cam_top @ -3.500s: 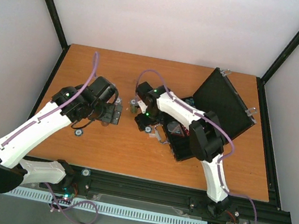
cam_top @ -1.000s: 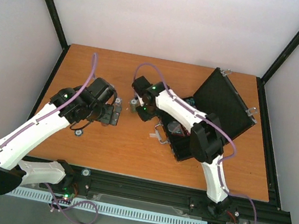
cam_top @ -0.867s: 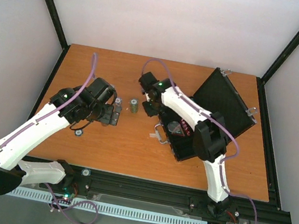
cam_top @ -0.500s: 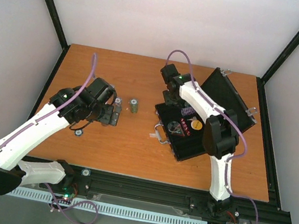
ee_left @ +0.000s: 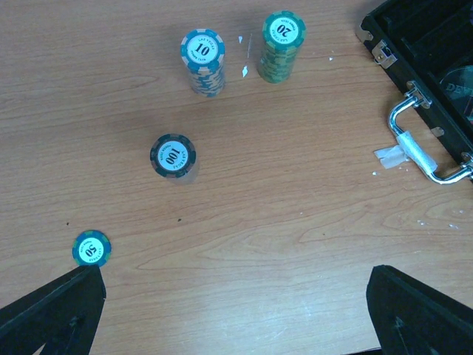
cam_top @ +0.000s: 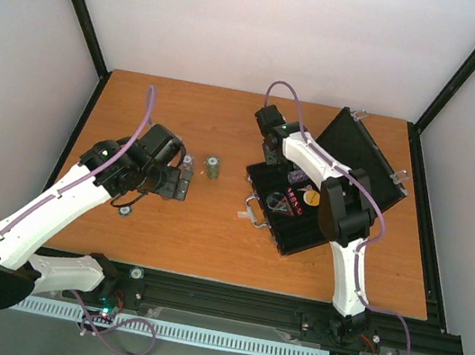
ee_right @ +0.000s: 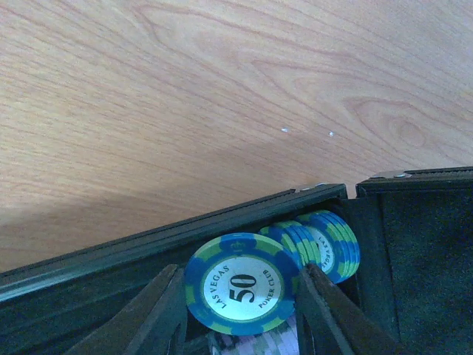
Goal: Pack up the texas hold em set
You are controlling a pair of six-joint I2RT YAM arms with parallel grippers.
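We grip a blue chip stack (ee_right: pixel 240 288) in our right jaws, inside the case (cam_top: pixel 296 235); three stacks (ee_left: pixel 202 61) and a loose chip (ee_left: pixel 91 248) wait ahead of our open left jaws.

This is a robotics lab cell: plain white panels (cam_top: pixel 271 28) in black frame posts (cam_top: pixel 77 0) wall in the wooden desk (cam_top: pixel 208 245) under the jaws, and the left arm (cam_top: pixel 41 204) and right arm (cam_top: pixel 345 268) stand bolted to a black rail (cam_top: pixel 226 301).

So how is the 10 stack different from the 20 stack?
The 10 stack is blue and tan; the 20 stack is green. The 10 stack stands farther from the case; the 20 stack stands nearer. Both are upright chip stacks on the table, outside the case.
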